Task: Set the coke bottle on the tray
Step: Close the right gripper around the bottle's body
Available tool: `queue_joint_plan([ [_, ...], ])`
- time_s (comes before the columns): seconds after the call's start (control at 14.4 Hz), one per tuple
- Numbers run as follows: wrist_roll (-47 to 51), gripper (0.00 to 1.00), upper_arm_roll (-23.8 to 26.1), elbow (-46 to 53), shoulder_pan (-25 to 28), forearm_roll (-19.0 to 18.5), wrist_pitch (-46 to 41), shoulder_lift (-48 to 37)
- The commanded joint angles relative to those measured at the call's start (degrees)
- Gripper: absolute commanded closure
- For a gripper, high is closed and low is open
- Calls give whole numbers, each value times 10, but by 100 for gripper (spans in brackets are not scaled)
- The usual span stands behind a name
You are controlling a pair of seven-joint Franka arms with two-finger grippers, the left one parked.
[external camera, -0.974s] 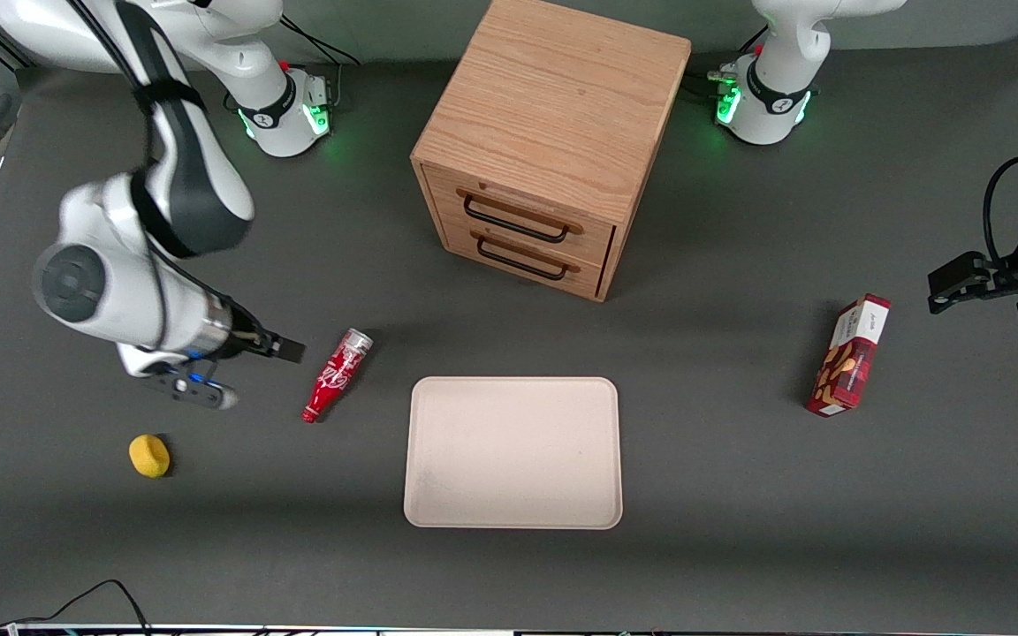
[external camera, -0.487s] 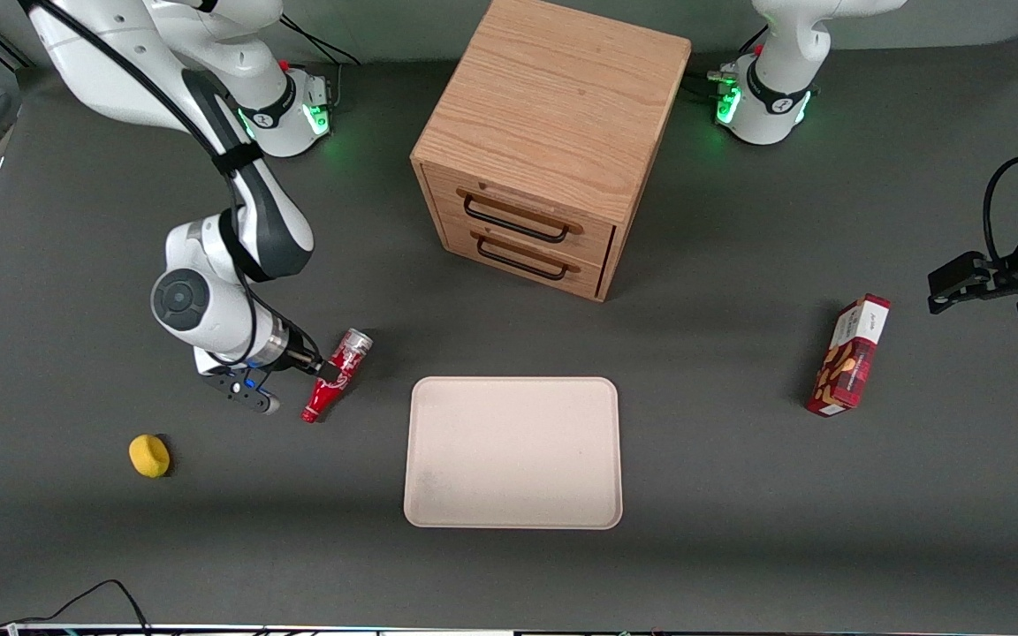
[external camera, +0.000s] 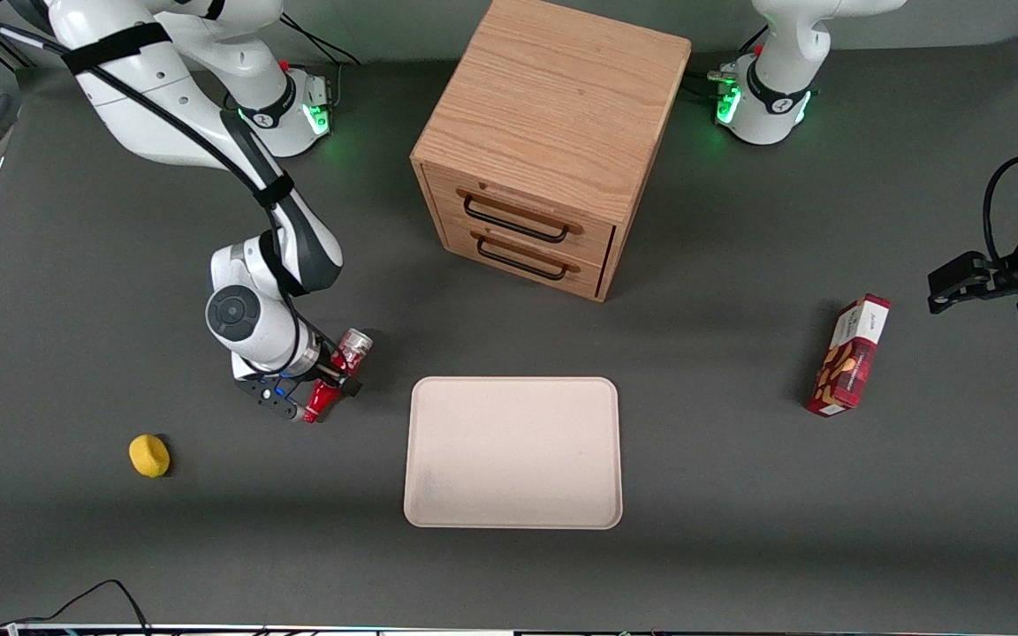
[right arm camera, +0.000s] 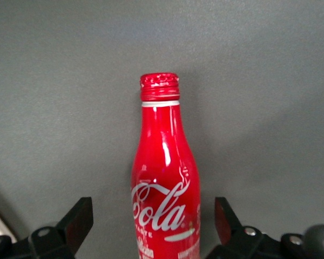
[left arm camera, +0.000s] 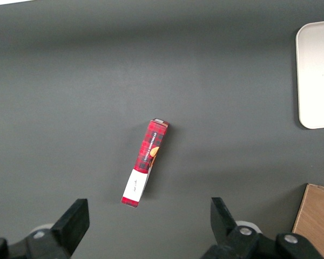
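The coke bottle (external camera: 341, 367) lies on its side on the dark table, beside the beige tray (external camera: 513, 452) toward the working arm's end. Its silver base points toward the cabinet and its red cap toward the front camera. My right gripper (external camera: 332, 371) is low over the bottle's middle, open, with one finger on each side of the body and a gap to each. In the right wrist view the bottle (right arm camera: 164, 178) lies between the two black fingers (right arm camera: 78, 218), not touched by either. The tray holds nothing.
A wooden two-drawer cabinet (external camera: 549, 141) stands farther from the front camera than the tray. A yellow object (external camera: 149, 456) lies toward the working arm's end. A red-and-white snack box (external camera: 849, 355) lies toward the parked arm's end and also shows in the left wrist view (left arm camera: 146, 163).
My right gripper has swung in from the working arm's end and come down over the bottle, its fingers now straddling it. The bottle has not moved.
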Motion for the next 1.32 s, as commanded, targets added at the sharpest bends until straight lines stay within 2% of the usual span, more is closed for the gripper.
queue_joint_plan([
  [0.0, 31, 1, -1, 7, 8, -22, 13, 12],
  [0.14, 31, 5, -1, 7, 9, -23, 14, 14],
  [0.21, 30, 19, -1, 7, 9, -25, 14, 14],
  [0.28, 32, 51, -1, 7, 9, -36, 14, 16],
  [0.35, 36, 94, -1, 4, 9, -48, 14, 16],
  [0.42, 37, 100, 0, 4, 9, -53, 14, 16],
  [0.83, 33, 100, 0, 4, 7, -54, 0, 3],
  [1.25, -35, 100, 12, 60, -20, -37, -219, -143],
])
